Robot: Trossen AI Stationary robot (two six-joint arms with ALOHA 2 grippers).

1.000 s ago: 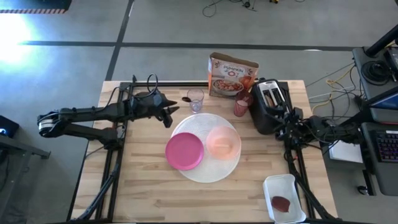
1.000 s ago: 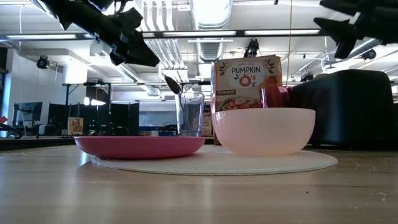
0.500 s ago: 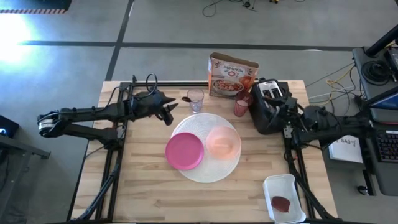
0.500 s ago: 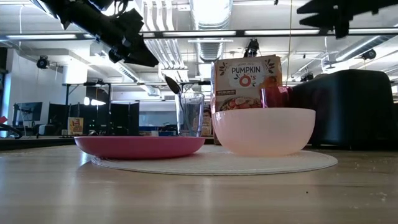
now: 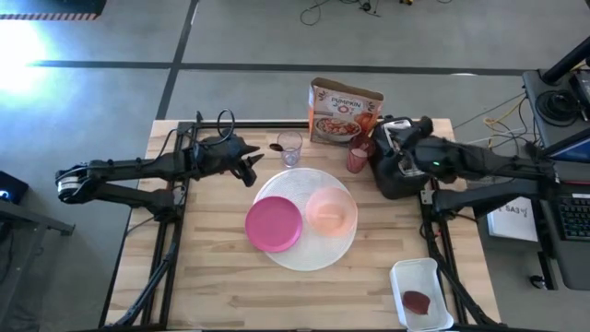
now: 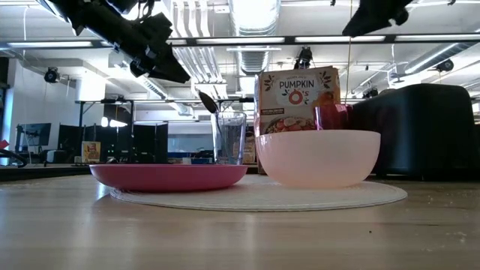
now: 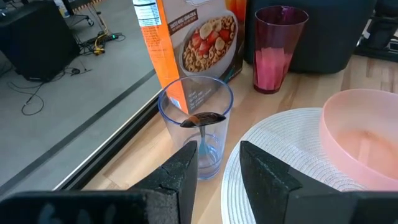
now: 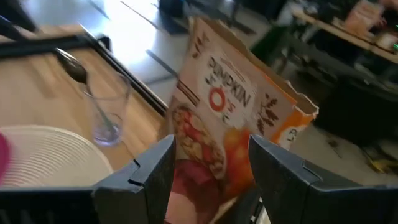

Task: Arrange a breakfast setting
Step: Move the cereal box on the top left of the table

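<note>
Tabletop (image 5: 212, 277): pale wooden boards; it carries the whole breakfast setting.
Toaster (image 5: 396, 166): black, at the right of the tabletop, just beside the pink cup.
White round mat (image 5: 318, 249): lies in the middle of the tabletop, under the plate and the bowl.
Orange cereal box (image 5: 344, 112): stands upright at the far edge, behind the cup and the glass.
Magenta plate (image 5: 274, 224): on the left part of the mat, its rim going over the mat's edge.
Peach bowl (image 5: 330, 210): on the right part of the mat, just beside the plate.
White tray (image 5: 403, 277): at the near right corner, with a dark red thing inside.
Translucent pink cup (image 7: 278, 46): upright, between the cereal box and the toaster.
Small clear glass (image 7: 196, 134): upright just beyond the mat; the teal-handled spoon (image 7: 202, 119) stands inside it, bowl end up.
Left gripper (image 5: 251, 168): hovers left of the glass, jaws partly open, holding nothing.
Right gripper (image 5: 385, 138): above the toaster, facing the cereal box, jaws partly open and empty.
</note>
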